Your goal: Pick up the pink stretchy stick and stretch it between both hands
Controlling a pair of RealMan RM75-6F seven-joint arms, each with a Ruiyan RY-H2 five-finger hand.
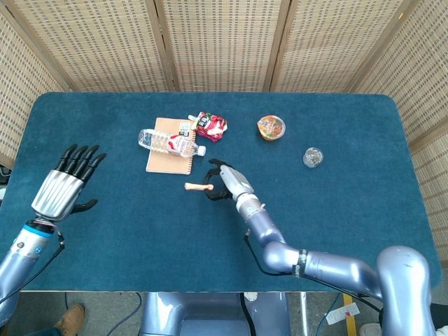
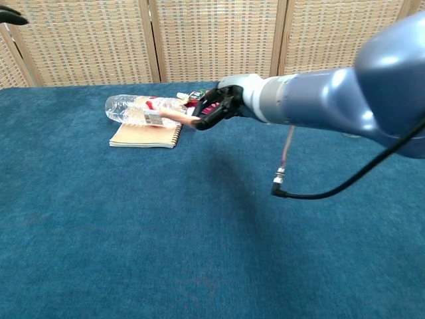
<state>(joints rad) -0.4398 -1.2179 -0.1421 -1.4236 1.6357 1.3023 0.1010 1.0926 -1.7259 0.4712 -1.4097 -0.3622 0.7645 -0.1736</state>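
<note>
My right hand [image 1: 227,183] [image 2: 216,106] grips one end of the pink stretchy stick [image 1: 197,187] [image 2: 179,117] and holds it in the air above the table, the free end pointing to the left. The stick looks short and unstretched. My left hand [image 1: 64,189] hovers over the table's left side with fingers spread and nothing in it; the chest view shows only a dark fingertip [image 2: 13,16] at the top left corner. A wide gap separates the two hands.
A clear water bottle [image 1: 168,142] [image 2: 143,110] lies on a tan notebook [image 1: 168,157] [image 2: 146,135]. A red snack packet [image 1: 208,125], an orange jelly cup [image 1: 271,127] and a small clear ball [image 1: 313,157] sit toward the back of the blue table [image 1: 140,238].
</note>
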